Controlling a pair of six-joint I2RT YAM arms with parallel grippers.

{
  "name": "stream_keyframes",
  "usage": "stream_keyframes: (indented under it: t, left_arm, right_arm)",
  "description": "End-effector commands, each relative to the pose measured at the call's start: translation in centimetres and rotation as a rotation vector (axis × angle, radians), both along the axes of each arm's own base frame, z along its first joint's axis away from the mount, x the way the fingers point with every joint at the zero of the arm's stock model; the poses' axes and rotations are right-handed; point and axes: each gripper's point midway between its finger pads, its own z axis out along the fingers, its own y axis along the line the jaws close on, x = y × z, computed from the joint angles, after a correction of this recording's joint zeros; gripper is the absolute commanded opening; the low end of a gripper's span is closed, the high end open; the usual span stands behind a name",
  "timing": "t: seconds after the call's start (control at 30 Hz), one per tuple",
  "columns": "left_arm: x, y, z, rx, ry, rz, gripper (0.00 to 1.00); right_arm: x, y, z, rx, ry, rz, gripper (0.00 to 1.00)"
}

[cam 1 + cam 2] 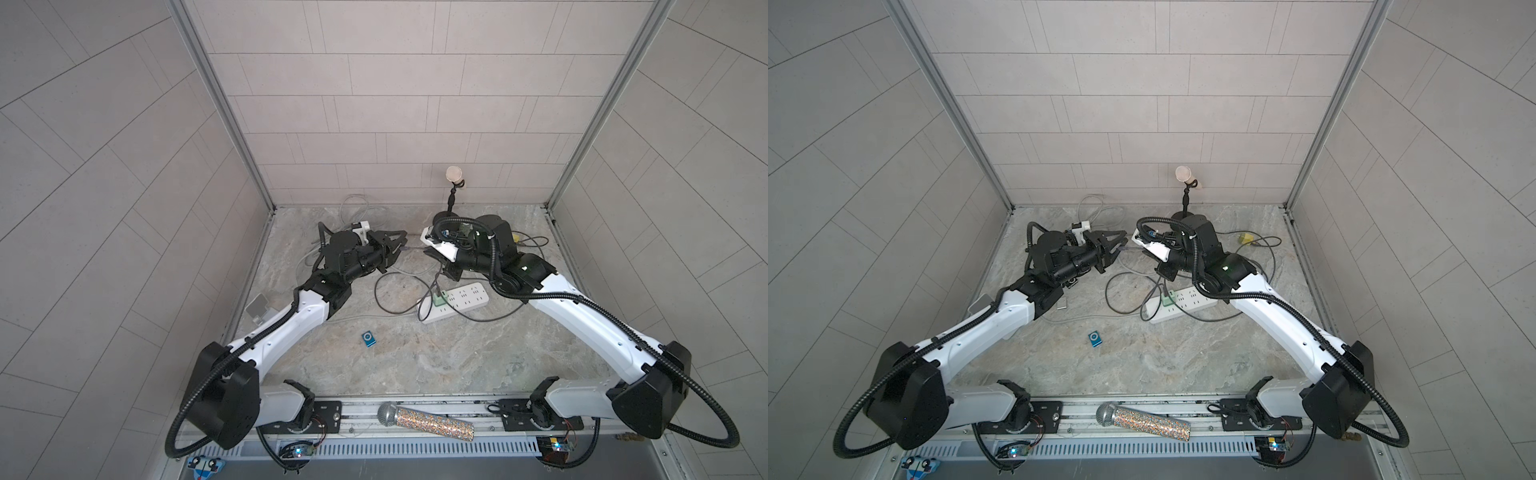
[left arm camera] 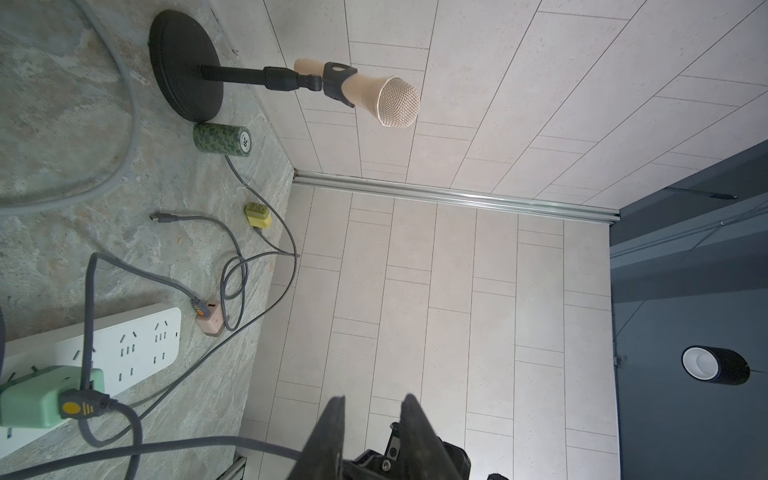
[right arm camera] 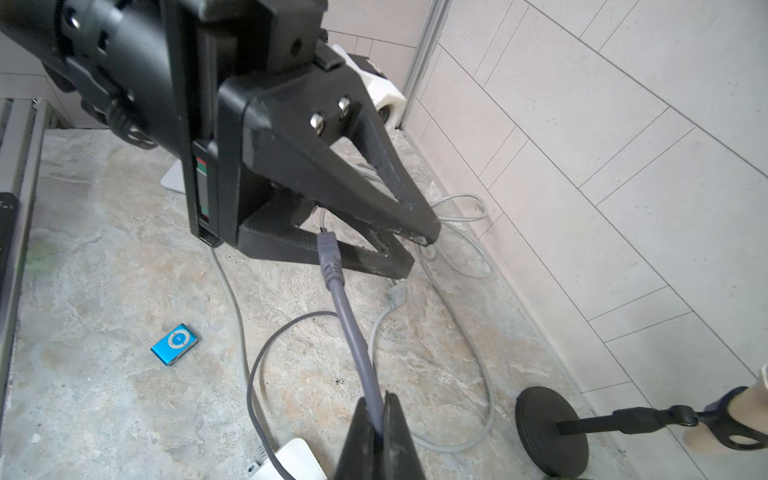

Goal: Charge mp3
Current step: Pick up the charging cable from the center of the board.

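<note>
Blue and shiny, the mp3 player point(image 1: 369, 338) is a small flat rectangle with a pale round control ring on its face. It lies flat and face up on the marble-look table point(image 1: 415, 365), turned a little diagonally. In both top views it sits alone in the front part of the table, near the white forearm of the left arm. It is well apart from both grippers and touches no cable. Its charging port cannot be made out.

The right gripper point(image 3: 376, 401) is clamped on the grey cable point(image 3: 353, 332) a little behind its plug point(image 3: 330, 257) and holds this end up off the table. The plug is in front of the fingers of the left gripper point(image 3: 417, 253). These fingers stand apart with a gap wider than the plug, so this gripper is not closed on it. Whether one finger touches the plug cannot be told.

The white power strip point(image 1: 465, 297) lies behind the mp3 player, near the right arm. A socket at one end of it holds a green adapter point(image 2: 45, 395), and in this adapter sits a yellow-marked plug point(image 2: 79, 409) on a grey lead. A small pink adapter point(image 2: 212, 318) beside the strip also has a lead plugged into it.

A beige microphone point(image 2: 390, 99) stands in a black stand at the back wall, with a green patterned roll point(image 2: 222, 139) just beside the base. A glitter microphone point(image 1: 424, 422) lies on the rail at the front edge.
</note>
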Motion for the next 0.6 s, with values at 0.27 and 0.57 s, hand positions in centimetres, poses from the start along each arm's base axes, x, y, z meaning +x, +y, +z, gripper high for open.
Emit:
stream_keyframes:
  t: [0.27,0.57]
  left_arm:
    - [-0.3,-0.7,1.6,-0.027,-0.012,-0.044,0.21]
    - [-0.8,-1.2,0.4,-0.025,0.037,-0.082,0.36]
  right_arm:
    - [0.3,-0.2,2.3,-0.063,-0.212,0.005,0.0]
    - [1.1,-0.3,2.3,-0.202,-0.351,-0.012,0.0]
